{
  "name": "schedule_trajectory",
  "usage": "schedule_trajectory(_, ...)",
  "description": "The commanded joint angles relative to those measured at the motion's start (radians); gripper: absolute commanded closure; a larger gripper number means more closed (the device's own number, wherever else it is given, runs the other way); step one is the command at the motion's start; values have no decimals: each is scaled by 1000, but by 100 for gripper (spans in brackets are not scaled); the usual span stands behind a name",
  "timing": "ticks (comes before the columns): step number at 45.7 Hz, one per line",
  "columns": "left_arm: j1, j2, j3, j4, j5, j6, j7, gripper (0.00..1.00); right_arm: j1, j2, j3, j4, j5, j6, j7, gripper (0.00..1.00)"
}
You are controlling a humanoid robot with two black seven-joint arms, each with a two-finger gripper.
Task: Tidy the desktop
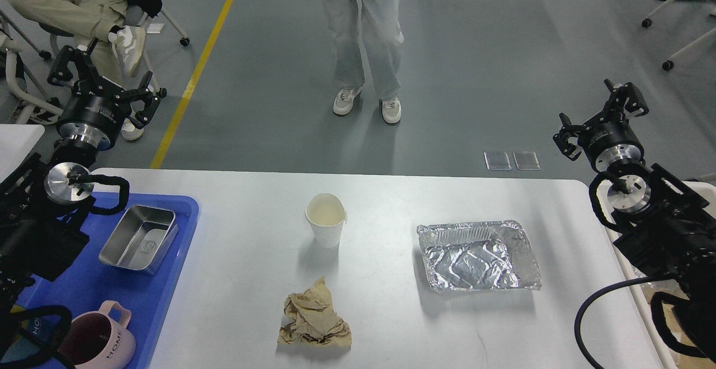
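Observation:
The desktop (391, 201) is a wide pale tabletop. On it stand a white paper cup (326, 221) at the centre, a crumpled brown paper (315, 318) near the front edge, and an empty foil tray (478, 256) to the right. My left gripper (103, 81) is open and empty, beyond the table's far left corner. My right gripper (597, 114) is open and empty, beyond the far right corner. Neither touches anything.
A blue tray (162, 291) at the left holds a steel container (139, 239) and a pink mug (95, 341); my left arm covers part of it. A person (363, 33) stands behind the table and another sits at the back left.

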Motion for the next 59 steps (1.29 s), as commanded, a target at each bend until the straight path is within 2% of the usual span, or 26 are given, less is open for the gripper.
schedule_trajectory(1, 47, -7, -20, -4, -5, -27, 21, 3, -2, -17, -67, 53, -100, 4, 2, 0)
schedule_trajectory(7, 83, -6, -45, -6, -65, -41, 72, 3, 5, -113, -211, 168, -198, 50, 2, 0)
schedule_trajectory(12, 100, -3, -82, -6, -99, -53, 132, 3, 15, -233, -333, 306, -290, 115, 5, 0)
schedule_trajectory(15, 113, -1, -105, -6, -100, -65, 149, 3, 38, -337, -388, 416, -377, 139, 14, 0)
schedule_trajectory(23, 158, -6, -164, -7, -102, -120, 152, 4, 61, -639, -454, 740, -630, 207, 46, 0)
schedule_trajectory(36, 166, -38, -204, -9, -102, -121, 152, 3, 21, -1081, -460, 1108, -824, 284, 89, 0)
schedule_trajectory(47, 169, -42, -204, -27, -102, -121, 152, 4, 21, -1357, -453, 1320, -917, 285, 91, 0)
schedule_trajectory(59, 189, -36, -212, -52, -102, -121, 152, 3, 37, -1575, -443, 1472, -973, 294, 91, 0)
